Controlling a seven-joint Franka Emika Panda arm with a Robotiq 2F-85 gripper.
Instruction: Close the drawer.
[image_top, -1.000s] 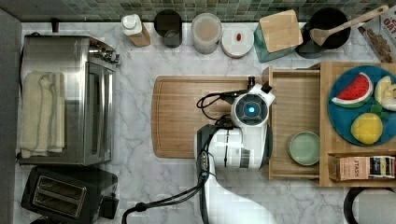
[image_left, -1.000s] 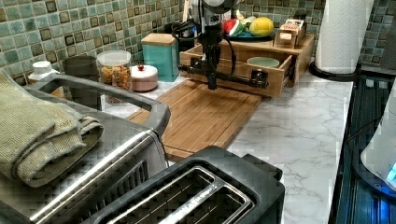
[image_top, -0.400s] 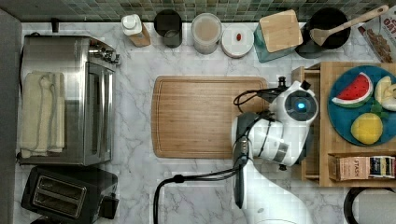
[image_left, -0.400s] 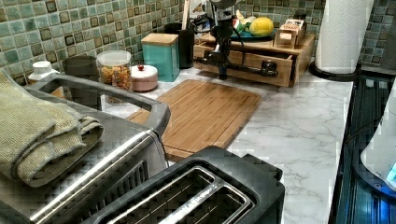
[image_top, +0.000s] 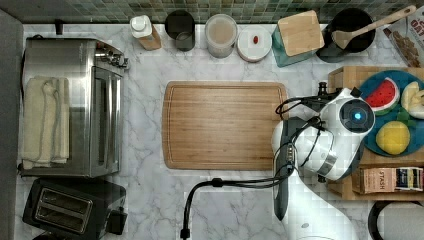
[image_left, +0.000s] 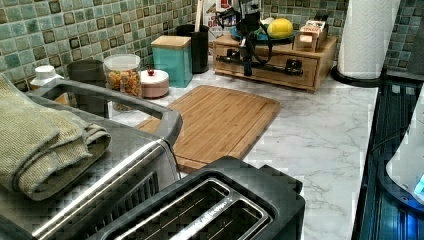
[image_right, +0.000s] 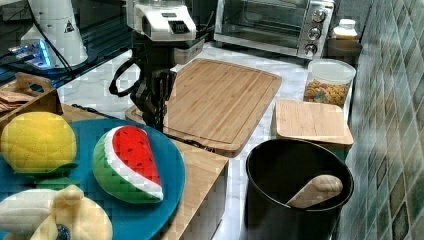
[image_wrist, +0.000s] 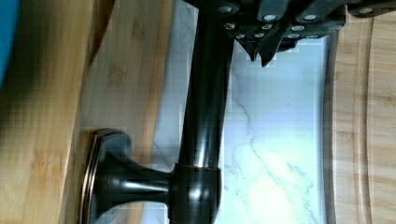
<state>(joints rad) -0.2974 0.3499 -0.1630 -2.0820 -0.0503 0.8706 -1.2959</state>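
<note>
Drawer (image_left: 272, 67): pushed in, its front flush with the face of the low wooden stand (image_left: 325, 52) in the left view; that stand sits on the marble counter (image_left: 320, 130) just beyond the far end of the cutting board (image_left: 220, 120)
Handle (image_wrist: 205, 93): long dark bar running across the drawer front, its flared mount against the wood in the wrist view; a strip of marble lies between the handle and the cutting board edge
Gripper (image_wrist: 262, 49): and it's right at the handle, fingertips drawn together, pressed close beside the bar and gripping nothing; in the left view it (image_left: 247, 55) hangs down in front of the drawer front
Arm (image_top: 325, 140): white body leaning over the stand's edge nearest the cutting board, black cables looping off it
On the stand: blue plate (image_right: 165, 170) carrying a watermelon slice (image_right: 127, 162) and a yellow fruit (image_right: 35, 140), directly above the drawer
Behind the cutting board, along the tiled wall: cereal jar (image_left: 122, 75) and teal box with wooden lid (image_left: 172, 57)
</note>
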